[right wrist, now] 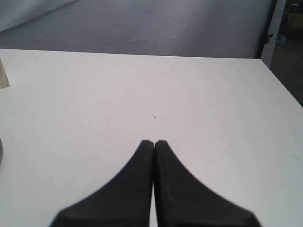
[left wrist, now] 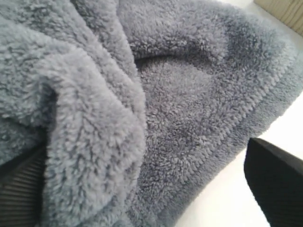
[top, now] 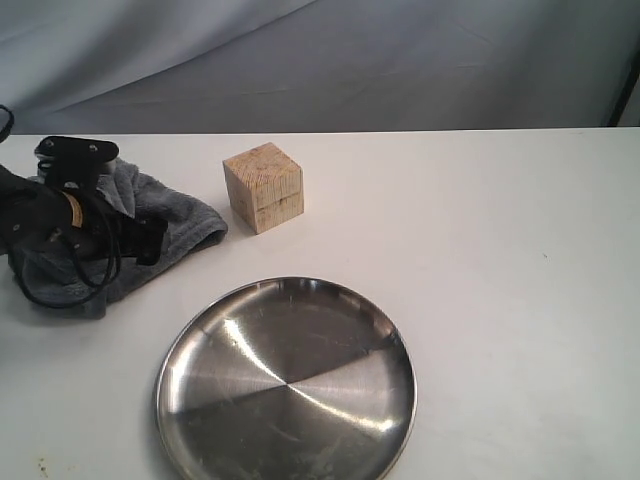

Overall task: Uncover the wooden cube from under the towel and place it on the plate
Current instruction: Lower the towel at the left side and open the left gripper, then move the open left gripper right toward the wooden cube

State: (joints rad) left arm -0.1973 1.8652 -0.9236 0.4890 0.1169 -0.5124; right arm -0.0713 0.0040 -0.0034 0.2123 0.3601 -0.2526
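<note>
step: release towel [top: 180, 215], bunched left, clear of cube | left gripper [left wrist: 142, 161] jaws wide over fleece | right gripper [right wrist: 154, 144] pinched closed | wooden cube [top: 263, 186] bare, just behind plate [top: 285, 385] | tip: lift straight up, don't snag fleece

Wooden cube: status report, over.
Left gripper open over the towel. Right gripper shut, empty. Wooden cube uncovered on the table beside the towel, not yet on the plate. Nothing between cube and plate.

Towel [left wrist: 199, 94] is fluffy fleece, cube [top: 263, 187] bare wood, plate [top: 285, 385] shiny steel.
</note>
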